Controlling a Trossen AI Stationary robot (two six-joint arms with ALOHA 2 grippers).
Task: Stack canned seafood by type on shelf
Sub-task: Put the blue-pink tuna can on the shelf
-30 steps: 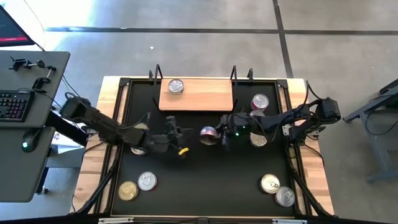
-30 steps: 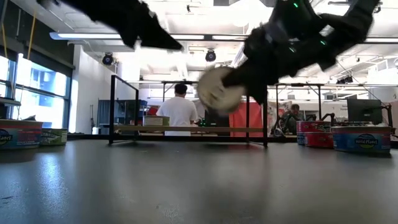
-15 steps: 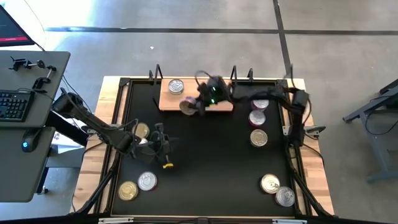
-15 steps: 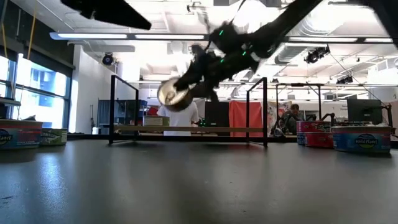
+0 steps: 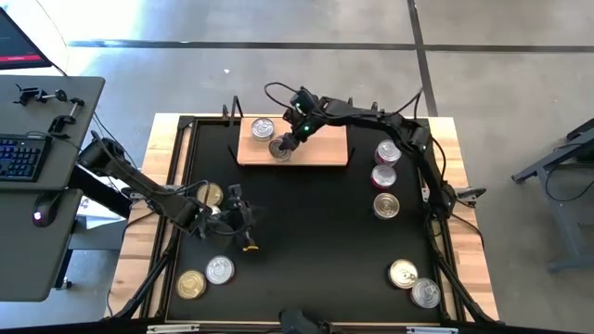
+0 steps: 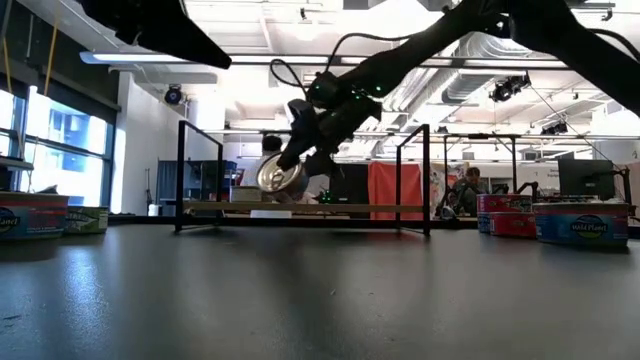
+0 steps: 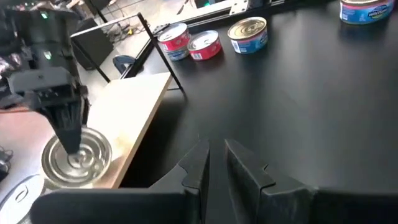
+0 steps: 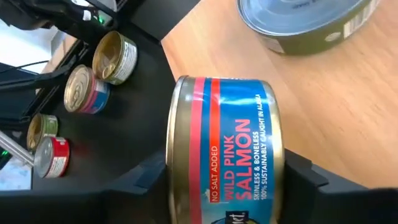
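The right gripper (image 5: 281,147) pinches a wild pink salmon can (image 8: 224,149) tipped on edge, lid sideways, blue label with a red band, over the wooden shelf (image 5: 320,147) at upper centre. Another can (image 5: 263,129) stands flat just beside it; bare board lies rightward. The left gripper (image 5: 243,221), fingers nearly pressed together, hovers centre-left.

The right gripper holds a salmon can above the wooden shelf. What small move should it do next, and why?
Probably lower it a little more. The right gripper holds the salmon can tilted just above the shelf, beside the can already standing there. The low view shows it not yet resting on the board.
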